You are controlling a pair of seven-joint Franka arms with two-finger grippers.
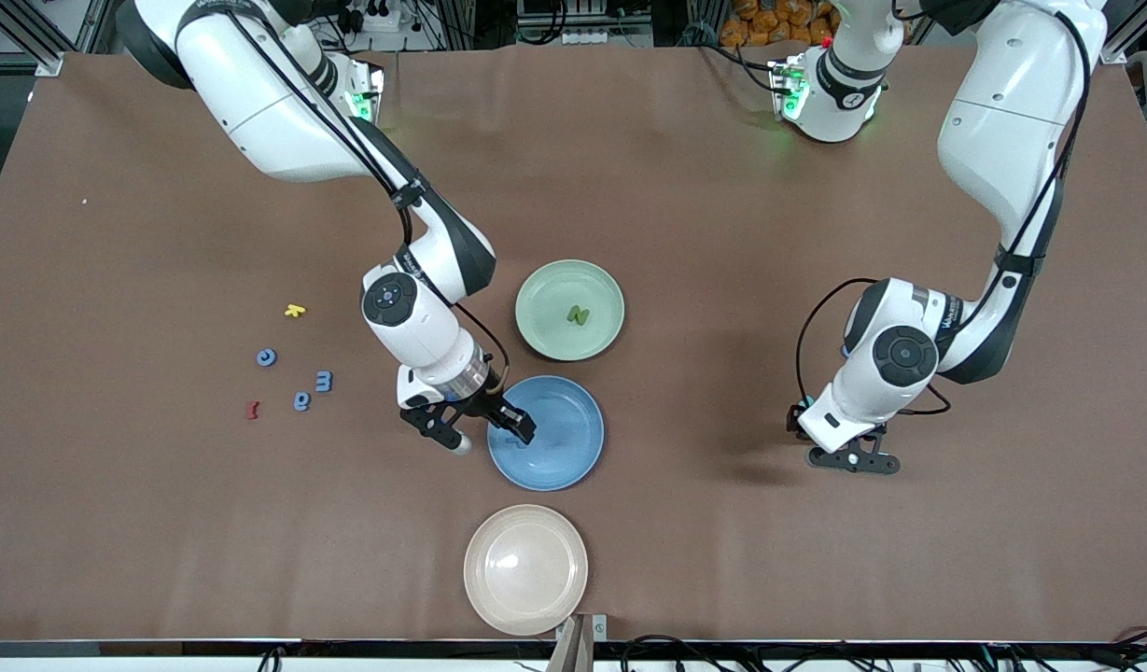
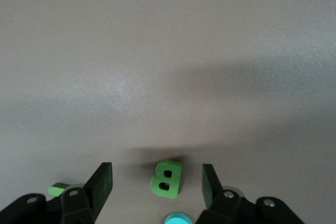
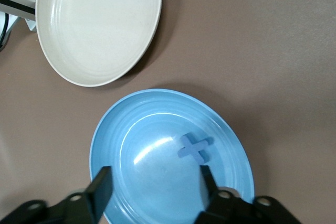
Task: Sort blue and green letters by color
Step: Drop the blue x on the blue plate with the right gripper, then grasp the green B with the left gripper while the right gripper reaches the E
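Observation:
My right gripper (image 1: 491, 434) is open and empty, low over the blue plate (image 1: 559, 462), at its edge toward the right arm's end. In the right wrist view the gripper (image 3: 155, 171) hangs over that plate (image 3: 115, 145), where a blue letter X (image 3: 196, 147) lies. My left gripper (image 1: 853, 459) is open, low over the table toward the left arm's end. In the left wrist view its fingers (image 2: 156, 171) straddle a green letter B (image 2: 167, 179) without touching it. A green letter N (image 1: 578, 315) lies in the green plate (image 1: 545, 289). Three blue letters (image 1: 301, 400) lie toward the right arm's end.
A cream plate (image 1: 525, 569) stands nearest the front camera and also shows in the right wrist view (image 3: 97, 24). A yellow letter (image 1: 295, 311) and a dark red letter (image 1: 251, 410) lie by the blue ones. A second green piece (image 2: 59, 188) and a cyan piece (image 2: 176, 219) lie by the left gripper.

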